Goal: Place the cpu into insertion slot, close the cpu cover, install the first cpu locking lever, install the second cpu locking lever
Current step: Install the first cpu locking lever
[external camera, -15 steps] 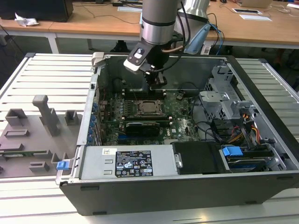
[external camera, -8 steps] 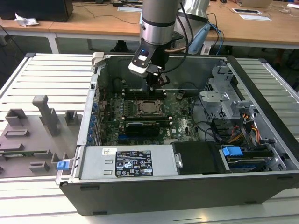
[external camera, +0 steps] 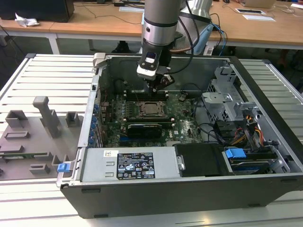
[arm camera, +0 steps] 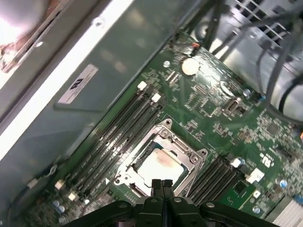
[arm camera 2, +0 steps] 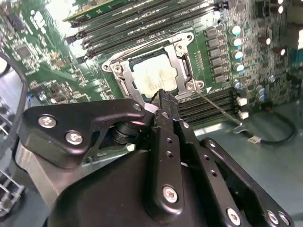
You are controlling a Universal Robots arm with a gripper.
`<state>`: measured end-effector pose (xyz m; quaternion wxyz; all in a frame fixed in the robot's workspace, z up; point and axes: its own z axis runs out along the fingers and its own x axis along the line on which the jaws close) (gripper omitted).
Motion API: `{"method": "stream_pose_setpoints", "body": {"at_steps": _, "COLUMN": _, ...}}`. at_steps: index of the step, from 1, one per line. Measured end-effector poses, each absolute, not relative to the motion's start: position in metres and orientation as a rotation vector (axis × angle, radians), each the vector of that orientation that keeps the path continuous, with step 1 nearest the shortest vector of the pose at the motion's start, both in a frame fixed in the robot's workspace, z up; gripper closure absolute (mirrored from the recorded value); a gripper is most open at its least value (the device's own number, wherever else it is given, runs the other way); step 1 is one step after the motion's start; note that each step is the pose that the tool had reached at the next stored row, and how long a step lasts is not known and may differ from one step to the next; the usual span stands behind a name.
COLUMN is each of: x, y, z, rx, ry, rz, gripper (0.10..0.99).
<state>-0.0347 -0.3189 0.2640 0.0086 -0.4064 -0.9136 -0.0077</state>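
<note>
The arm reaches down into the open case (external camera: 142, 194), which lies on the slatted worktop (external camera: 47, 71). Its gripper (external camera: 157, 88) hangs just above the green motherboard (external camera: 184, 118), right over the slot (arm camera 2: 127, 84). The fingers (arm camera: 156, 186) are pressed tight together with nothing between them; in both wrist views the tips meet in one narrow point. The cpu (external camera: 150, 108) sits flat in the slot with its pale metal top facing up. The cover (arm camera 2: 182, 57) lies down around it, and the chip shows through the square cut-out. In the second wrist view a thin metal lever (arm camera 2: 215, 109) runs out from one corner of the socket across the black memory slots (arm camera 2: 142, 23) to a hooked end. I cannot tell from here whether it is latched. In the exterior view a long black card (external camera: 144, 128) lies just in front of the socket and a grey power supply (external camera: 128, 163) sits along the case's near wall. On the exterior view's left, right beside the case, grey fixture blocks (external camera: 42, 113) stand on the worktop.
</note>
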Motion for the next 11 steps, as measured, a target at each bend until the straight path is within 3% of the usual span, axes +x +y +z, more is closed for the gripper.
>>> {"method": "stream_pose_setpoints", "body": {"at_steps": 11, "x": -0.0347, "y": -0.3189, "z": 0.2634, "rx": -0.838, "ry": -3.008, "rz": -0.02, "gripper": 0.98}}
